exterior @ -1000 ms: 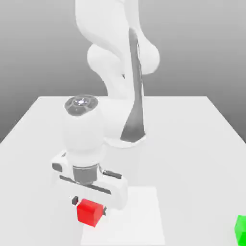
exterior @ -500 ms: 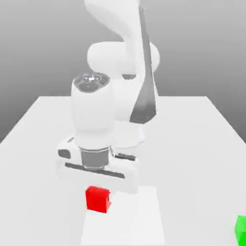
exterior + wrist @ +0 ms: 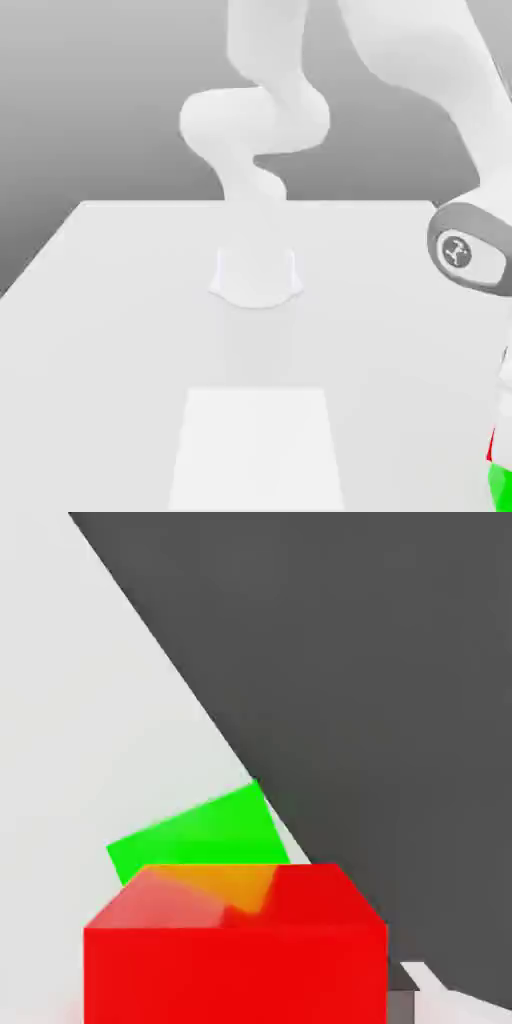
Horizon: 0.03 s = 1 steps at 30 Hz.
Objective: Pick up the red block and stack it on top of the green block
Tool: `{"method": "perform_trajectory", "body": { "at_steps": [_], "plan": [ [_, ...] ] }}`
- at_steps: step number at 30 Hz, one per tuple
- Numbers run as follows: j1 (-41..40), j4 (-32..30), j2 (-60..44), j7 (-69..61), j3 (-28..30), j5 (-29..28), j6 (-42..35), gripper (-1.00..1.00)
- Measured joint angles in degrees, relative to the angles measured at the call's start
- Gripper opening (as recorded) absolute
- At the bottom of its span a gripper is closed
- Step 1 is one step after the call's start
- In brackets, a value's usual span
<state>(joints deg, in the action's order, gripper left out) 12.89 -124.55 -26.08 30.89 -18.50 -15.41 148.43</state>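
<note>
The red block (image 3: 235, 952) looms large and close under the hand camera. The green block (image 3: 200, 832) lies just beyond it, partly covered by it. In the exterior view, at the right edge near the front, a sliver of the red block (image 3: 491, 446) sits directly above the green block (image 3: 500, 486). I cannot tell whether the two touch. My gripper (image 3: 504, 425) comes down over them there, mostly cut off by the picture's edge, with the arm's wrist (image 3: 468, 250) above it.
The white table (image 3: 120, 330) carries the arm's round base (image 3: 256, 278) at the back middle and a brighter square patch (image 3: 258, 445) at the front. The table's edge (image 3: 215, 727) runs right beside the green block, with dark floor past it.
The arm has swung from the front left of the exterior view to its right edge. The red block has left the square patch and now sits over the green block.
</note>
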Motion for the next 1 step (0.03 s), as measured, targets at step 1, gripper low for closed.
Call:
{"method": "perform_trajectory", "body": {
  "at_steps": [1],
  "plan": [
    [0.0, 0.0, 0.0, 0.0, 0.0, 0.0, 0.0, 1.00]
  ]
}}
